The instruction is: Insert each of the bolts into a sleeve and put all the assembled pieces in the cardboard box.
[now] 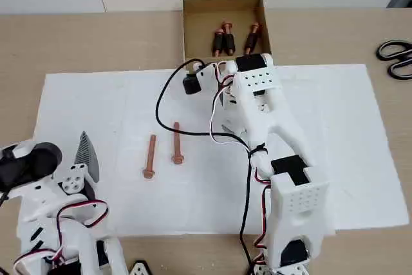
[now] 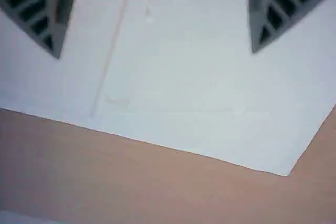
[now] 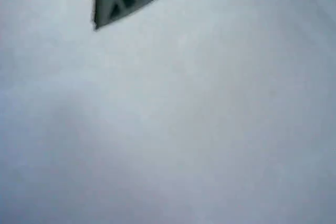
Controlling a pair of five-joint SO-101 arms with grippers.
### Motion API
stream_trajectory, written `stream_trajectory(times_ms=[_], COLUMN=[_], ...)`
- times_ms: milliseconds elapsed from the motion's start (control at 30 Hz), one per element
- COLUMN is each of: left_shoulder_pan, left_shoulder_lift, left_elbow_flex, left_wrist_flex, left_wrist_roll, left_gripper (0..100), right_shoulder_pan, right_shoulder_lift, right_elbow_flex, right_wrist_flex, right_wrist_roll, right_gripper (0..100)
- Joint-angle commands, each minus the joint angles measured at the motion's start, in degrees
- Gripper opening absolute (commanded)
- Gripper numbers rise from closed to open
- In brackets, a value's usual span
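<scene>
Two bare copper-coloured bolts lie side by side on the white paper, one (image 1: 149, 156) a little left of the other (image 1: 177, 143). The cardboard box (image 1: 190, 30) stands at the back edge of the paper and holds three bolts in black sleeves (image 1: 226, 40). My left gripper (image 1: 82, 159) (image 2: 155, 51) hovers open and holding nothing over the paper's front left corner, left of the bolts. My right gripper (image 1: 226, 120) hangs close over the paper just in front of the box, mostly hidden under its own arm.
The white paper (image 1: 335, 146) covers most of the wooden table. Black scissors (image 1: 396, 56) lie at the far right. A black cable (image 1: 164, 104) loops from the right arm down beside the bolts. The right arm's base (image 1: 293, 223) stands at the front centre.
</scene>
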Motion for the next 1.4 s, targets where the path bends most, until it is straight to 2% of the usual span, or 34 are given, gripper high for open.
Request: stream_trajectory(times_ms=[0,733,1367], left_shoulder_pan=[-0.18,-0.18,-0.18], left_shoulder_lift=[-0.62,-0.62,-0.62], left_elbow_flex=[0.04,0.04,0.04], left_wrist_flex=[-0.09,-0.18,-0.18], left_wrist_roll=[-0.09,-0.09,-0.09], left_gripper=[22,22,22], right_shoulder_pan=[1.45,2.33,-4.00], right_shoulder_lift=[0.13,0.31,3.38], right_elbow_flex=[-0.09,-0.18,0.18], right_wrist_flex=[-0.40,-1.19,1.45], right_wrist_roll=[1.05,3.69,1.85], right_gripper=[19.0,19.0,19.0])
